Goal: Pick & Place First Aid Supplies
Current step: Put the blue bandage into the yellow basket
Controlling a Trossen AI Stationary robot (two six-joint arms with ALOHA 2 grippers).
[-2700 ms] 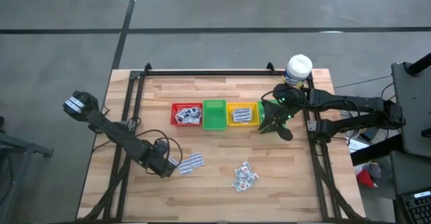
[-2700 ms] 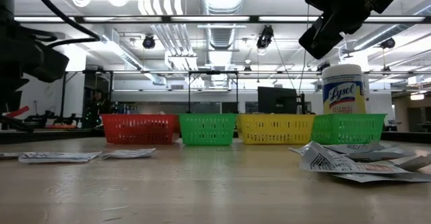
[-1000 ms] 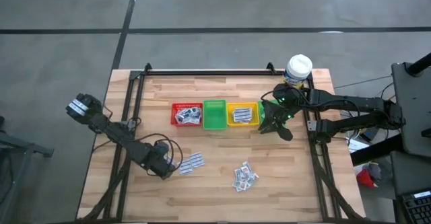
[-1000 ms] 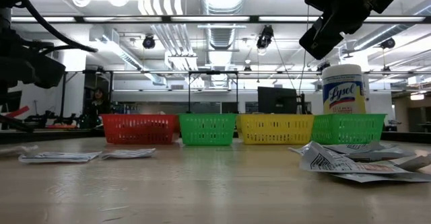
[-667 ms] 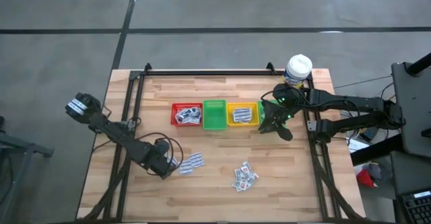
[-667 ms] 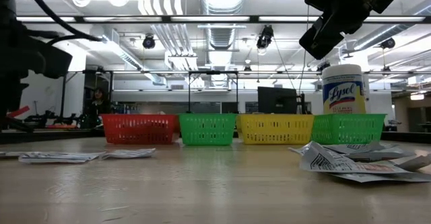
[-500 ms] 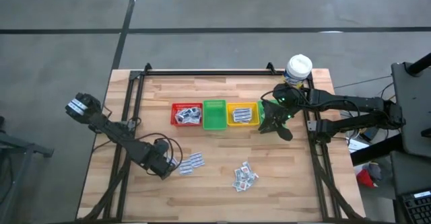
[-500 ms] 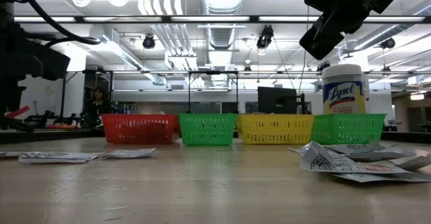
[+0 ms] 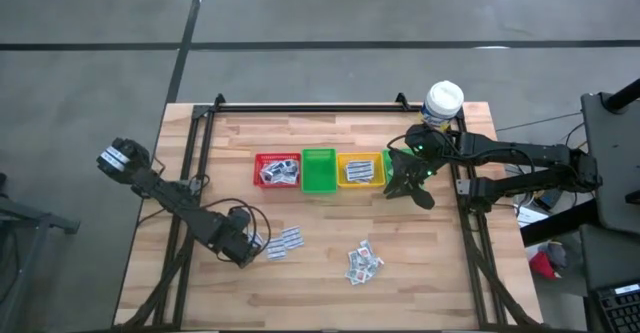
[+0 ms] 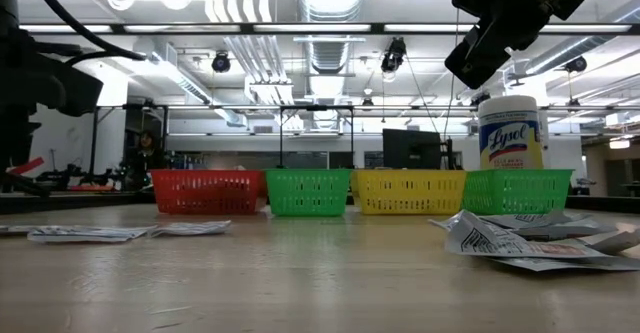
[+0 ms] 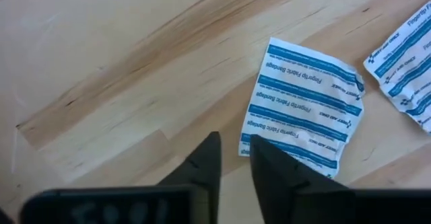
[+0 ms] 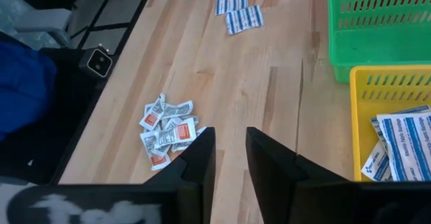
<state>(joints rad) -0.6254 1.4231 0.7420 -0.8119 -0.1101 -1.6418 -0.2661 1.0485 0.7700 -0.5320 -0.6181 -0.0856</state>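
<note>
From above, I see almost nothing changed from a second ago: the left gripper (image 9: 252, 245) sits low over the butcher-block table (image 9: 330, 283), at the near-left edge of the blue-striped packets (image 9: 284, 241), having nudged only slightly. The right gripper (image 9: 408, 181) hangs where it was, over the far-right end of the bin row. The red bin (image 9: 277, 170) holds crumpled white packets, the green bin (image 9: 318, 170) looks bare inside, and the yellow bin (image 9: 360, 169) holds flat striped ones. A second heap of small squarish packets (image 9: 363, 261) lies near the front, right of centre.

In the low view the mesh-walled bins stand in a line as before — red (image 10: 206, 191), green (image 10: 308, 192), yellow (image 10: 408, 191), and a further green bin (image 10: 516, 191) in front of a white-capped bottle (image 10: 510, 131) with a yellow label. Flat packets lie on the left (image 10: 88, 233) and creased ones on the right (image 10: 500, 237).

From my left wrist camera, the fingers (image 11: 202, 165) stand slightly parted, holding nothing, with one tip touching the corner of a wrinkled paper packet (image 11: 304, 107) printed in blue bands.

From the right wrist camera, the fingers (image 12: 202, 158) show a narrow gap and grip nothing — well above the wood grain and the heap of red-printed packets (image 12: 168, 131).
</note>
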